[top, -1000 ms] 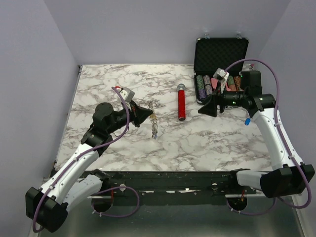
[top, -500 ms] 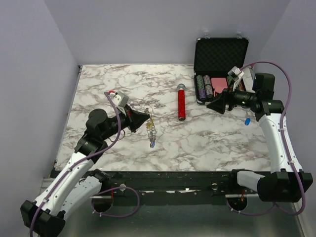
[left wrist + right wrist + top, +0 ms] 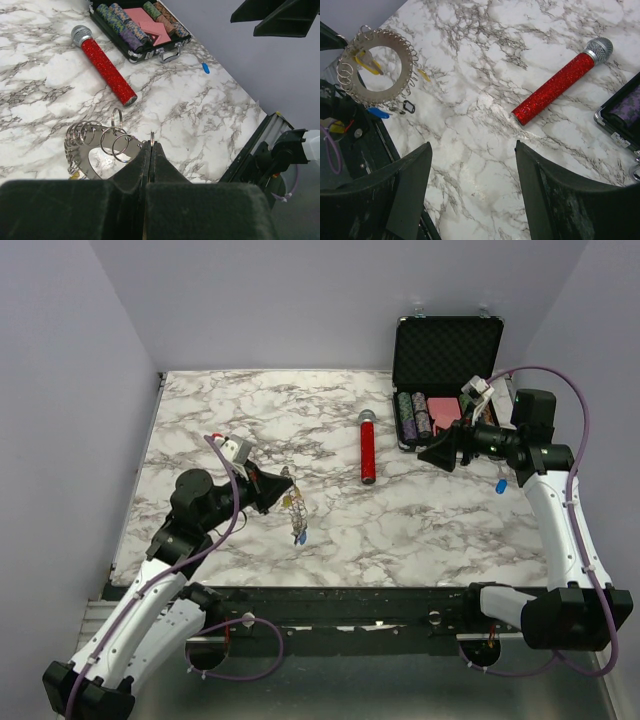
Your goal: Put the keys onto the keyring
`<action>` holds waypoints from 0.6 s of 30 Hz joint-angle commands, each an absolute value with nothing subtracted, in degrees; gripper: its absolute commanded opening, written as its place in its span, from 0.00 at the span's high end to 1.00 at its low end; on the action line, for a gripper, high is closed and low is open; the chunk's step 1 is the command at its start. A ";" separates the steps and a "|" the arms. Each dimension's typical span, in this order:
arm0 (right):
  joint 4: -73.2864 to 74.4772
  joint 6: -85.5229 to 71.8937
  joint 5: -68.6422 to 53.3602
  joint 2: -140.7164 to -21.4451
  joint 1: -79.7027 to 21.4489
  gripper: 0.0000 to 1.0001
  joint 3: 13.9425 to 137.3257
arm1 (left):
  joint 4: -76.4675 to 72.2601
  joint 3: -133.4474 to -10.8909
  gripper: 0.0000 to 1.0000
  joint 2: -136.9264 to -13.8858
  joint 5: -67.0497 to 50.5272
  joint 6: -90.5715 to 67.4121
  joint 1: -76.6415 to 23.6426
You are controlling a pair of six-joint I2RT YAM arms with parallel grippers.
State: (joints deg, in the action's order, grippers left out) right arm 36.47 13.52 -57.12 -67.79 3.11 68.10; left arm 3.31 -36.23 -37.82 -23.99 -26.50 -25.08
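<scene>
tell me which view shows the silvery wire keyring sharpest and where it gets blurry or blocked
Right wrist view: the silvery wire keyring is crisp and evenly lit; the right gripper shows its black fingers soft in the bottom corners. Left wrist view: the loops are sharp, but the left gripper blocks the lower frame. Top external view: soft flat light, keyring too small to resolve its loops.

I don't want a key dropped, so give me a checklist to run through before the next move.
1. Left gripper shut on the keyring: ok.
2. Right gripper open and empty: ok.
3. Right gripper has a key to thread: not ok; a blue key lies loose on the table, far right.
4. Microphone apart from that key: ok.
5. Empty loops on the keyring: ok.
</scene>
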 commanded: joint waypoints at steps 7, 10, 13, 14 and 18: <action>35.16 13.01 -58.89 -66.36 3.69 0.24 67.94 | -4.48 -36.74 1.00 -40.43 -28.65 -31.73 -26.27; 35.24 12.75 -58.97 -66.09 3.87 0.24 68.12 | -5.36 -37.18 1.00 -41.57 -27.16 -31.73 -28.99; 35.16 12.57 -58.97 -66.01 3.96 0.24 68.12 | -6.50 -37.62 1.00 -42.89 -25.67 -31.64 -31.98; 35.16 12.48 -58.97 -66.01 4.13 0.24 68.20 | -6.68 -37.79 1.00 -43.50 -25.14 -31.55 -32.69; 35.07 12.48 -58.97 -65.83 4.22 0.24 68.12 | -7.73 -38.32 1.00 -45.26 -23.65 -31.55 -35.85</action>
State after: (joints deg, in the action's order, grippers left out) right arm 36.42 13.04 -57.74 -66.94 3.77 68.07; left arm -2.83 -36.14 -44.25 -25.85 -30.55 -33.30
